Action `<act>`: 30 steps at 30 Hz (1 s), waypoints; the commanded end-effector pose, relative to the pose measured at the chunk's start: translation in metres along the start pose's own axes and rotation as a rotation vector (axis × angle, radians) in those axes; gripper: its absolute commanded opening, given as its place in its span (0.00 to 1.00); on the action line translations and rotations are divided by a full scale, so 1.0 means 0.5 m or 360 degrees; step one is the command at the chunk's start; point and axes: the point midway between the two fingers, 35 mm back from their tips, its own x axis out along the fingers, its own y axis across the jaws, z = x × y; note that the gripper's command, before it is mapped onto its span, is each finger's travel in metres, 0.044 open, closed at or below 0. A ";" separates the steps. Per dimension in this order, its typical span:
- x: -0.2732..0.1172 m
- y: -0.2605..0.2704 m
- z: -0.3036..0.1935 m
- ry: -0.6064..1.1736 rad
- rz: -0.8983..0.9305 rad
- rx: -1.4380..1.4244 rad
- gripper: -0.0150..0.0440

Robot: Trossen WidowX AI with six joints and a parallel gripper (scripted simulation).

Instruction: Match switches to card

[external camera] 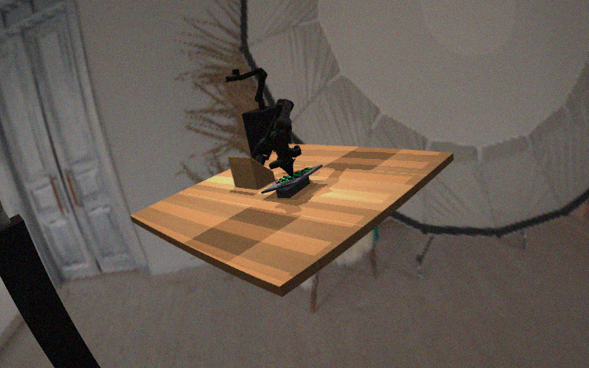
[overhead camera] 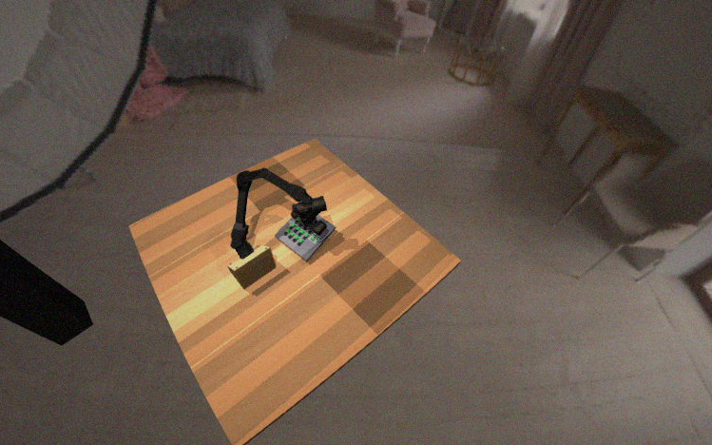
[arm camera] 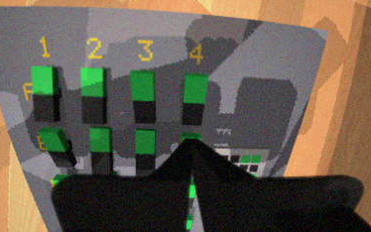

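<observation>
Near the surface's far edge, fingers together over the switch [arm camera: 191, 136]: press squarely on its green end.

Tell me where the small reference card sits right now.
In the wrist view the card lies on the grey panel, right of the switch grid, just below the column 4 switch and beside the shut gripper.

Grey panel [arm camera: 257, 64] marked with yellow numerals, switches [arm camera: 143, 101] coloured half green and half dark grey, small card [arm camera: 242, 163] chequered green and dark, black gripper [arm camera: 192, 144], table [overhead camera: 292, 326] striped orange-brown.
</observation>
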 end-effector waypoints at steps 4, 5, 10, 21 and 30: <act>0.006 -0.001 -0.002 0.0003 0.0010 0.0014 0.25; 0.006 -0.001 -0.002 0.0003 0.0010 0.0014 0.25; 0.008 -0.001 -0.002 0.0003 0.0010 0.0014 0.25; -0.001 0.000 0.000 -0.0001 0.0000 0.0001 0.25; -0.123 -0.003 -0.008 -0.0036 0.0006 0.0016 0.25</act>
